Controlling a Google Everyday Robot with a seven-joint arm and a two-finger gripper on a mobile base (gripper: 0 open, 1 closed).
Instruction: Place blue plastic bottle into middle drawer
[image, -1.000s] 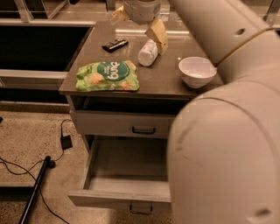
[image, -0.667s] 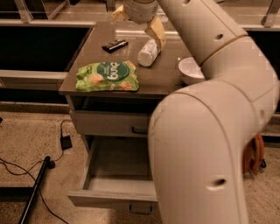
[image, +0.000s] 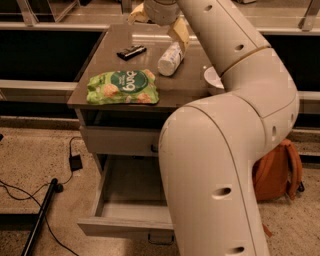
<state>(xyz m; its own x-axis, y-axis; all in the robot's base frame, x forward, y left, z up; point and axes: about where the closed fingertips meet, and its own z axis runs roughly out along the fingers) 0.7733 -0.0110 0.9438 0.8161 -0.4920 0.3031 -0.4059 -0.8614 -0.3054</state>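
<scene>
Bottle (image: 170, 59) lies on its side toward the far part of the worktop (image: 100, 70), so it has not been picked up yet. I have the jaws at the far edge of the worktop, above and just behind the bottle. They are spread wide and hold nothing. The pad (image: 180, 33) on the right overlaps the bottle's far end in the picture; I cannot tell whether it is touching it. The middle drawer (image: 120, 227) is pulled out below, and what I can see of its inside is bare, so the opening step looks done. By my reckoning what is left is the grip, the lift, the carry toward the near side and down, and the release into the drawer.

For room: the green snack bag (image: 122, 87) lies by the near edge of the worktop, left of the bottle and apart from it. A small dark bar (image: 131, 51) sits farther back on the left. The white bowl (image: 212, 77) is close on the bottle's right, mostly hidden by my arm (image: 225, 150). The arm also covers the right part of the open drawer, so I cannot judge the space there. The shallow drawer (image: 120, 141) above is shut and should not snag the way down.
</scene>
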